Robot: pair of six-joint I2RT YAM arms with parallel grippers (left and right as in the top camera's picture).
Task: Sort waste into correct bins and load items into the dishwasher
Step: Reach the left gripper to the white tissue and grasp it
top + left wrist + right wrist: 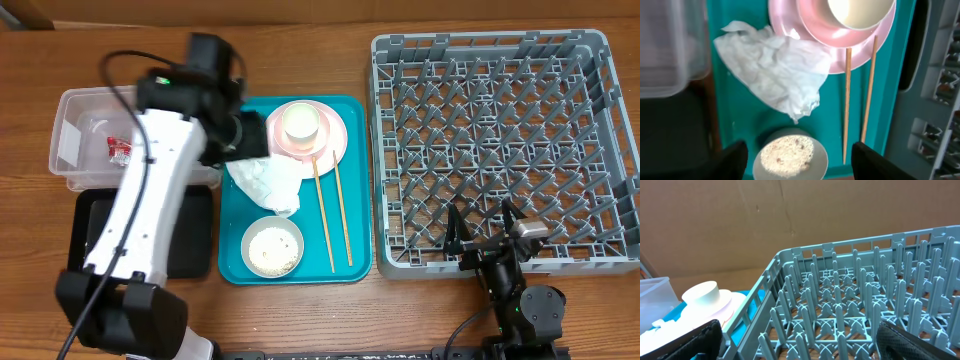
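Note:
The crumpled white napkin [268, 182] lies on the teal serving tray [232, 262], beside the pale pink plate [338, 142], which carries a pink bowl and a white cup [300, 122]. Two chopsticks [334, 215] lie right of the napkin. A grey-white bowl [272, 247] holds rice. The red wrapper [120, 148] sits in the clear tub [72, 160]. My left gripper [250, 138] is open and empty above the napkin [780, 70]; its fingers [800, 160] frame the rice bowl [787, 155]. My right gripper [487, 235] is open and empty at the front edge of the grey rack [500, 140].
The black tray [190, 240] lies in front of the tub, partly under my left arm. The rack's upright pegs [850, 305] fill the right wrist view, with the white cup [705, 295] beyond its left wall. A cardboard wall stands behind the table.

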